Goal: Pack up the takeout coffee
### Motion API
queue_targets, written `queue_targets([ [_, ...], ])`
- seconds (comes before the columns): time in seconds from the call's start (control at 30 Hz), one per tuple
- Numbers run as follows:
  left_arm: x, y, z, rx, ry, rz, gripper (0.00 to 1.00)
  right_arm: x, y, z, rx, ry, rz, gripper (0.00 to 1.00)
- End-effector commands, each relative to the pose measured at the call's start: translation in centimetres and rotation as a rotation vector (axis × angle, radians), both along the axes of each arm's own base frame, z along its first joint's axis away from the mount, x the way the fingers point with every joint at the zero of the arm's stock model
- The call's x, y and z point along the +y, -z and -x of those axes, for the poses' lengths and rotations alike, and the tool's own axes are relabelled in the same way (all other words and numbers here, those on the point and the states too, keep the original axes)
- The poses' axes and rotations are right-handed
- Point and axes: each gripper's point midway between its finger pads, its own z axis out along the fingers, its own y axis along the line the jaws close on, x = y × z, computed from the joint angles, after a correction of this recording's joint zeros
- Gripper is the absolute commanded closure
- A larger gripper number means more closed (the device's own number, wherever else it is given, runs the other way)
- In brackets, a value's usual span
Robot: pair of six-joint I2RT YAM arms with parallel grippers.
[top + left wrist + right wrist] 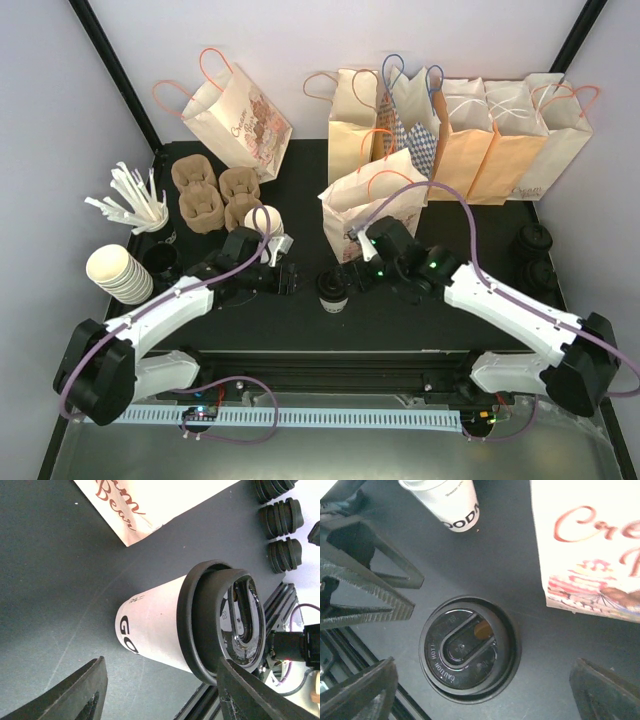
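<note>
The takeout coffee [332,290], a small white paper cup with a black lid, stands on the black mat between both arms. In the left wrist view the cup [160,627] shows from the side, just ahead of the open fingers [75,695]. In the right wrist view its lid [467,647] shows from above, between the wide-open fingers [605,690]. My left gripper [293,280] is open to the cup's left. My right gripper [352,275] is open to its right. Neither touches the cup.
A printed paper bag [375,205] stands just behind the cup; more bags [480,130] line the back. A lidless white cup [262,220], cardboard carriers [215,195], stacked cups [120,272], stirrers [135,205] sit left. Loose black lids [535,255] sit right.
</note>
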Motion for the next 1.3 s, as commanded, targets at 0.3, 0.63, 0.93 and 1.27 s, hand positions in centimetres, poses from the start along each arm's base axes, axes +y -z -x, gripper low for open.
queue_targets([
  [0.3,3.7,-2.7,-2.5,-0.107,-0.215,-0.006,0.28,2.2,1.9,0.2,-0.009,-0.031,0.279,0.0],
  [0.63,5.3,-2.4,-2.3,-0.123,-0.26,-0.027,0.26,3.9,3.5,0.4,0.014,-0.056,0.348,0.07],
  [0.93,4.8,-1.8,-2.2,-0.102,-0.233,-0.021,0.26,4.5,3.9,1.0,0.011,-0.087,0.38,0.08],
  [1.27,4.8,-1.2,-2.0,-0.091,-0.218,-0.031,0.25,4.5,4.8,0.9,0.018,-0.077,0.434,0.09],
])
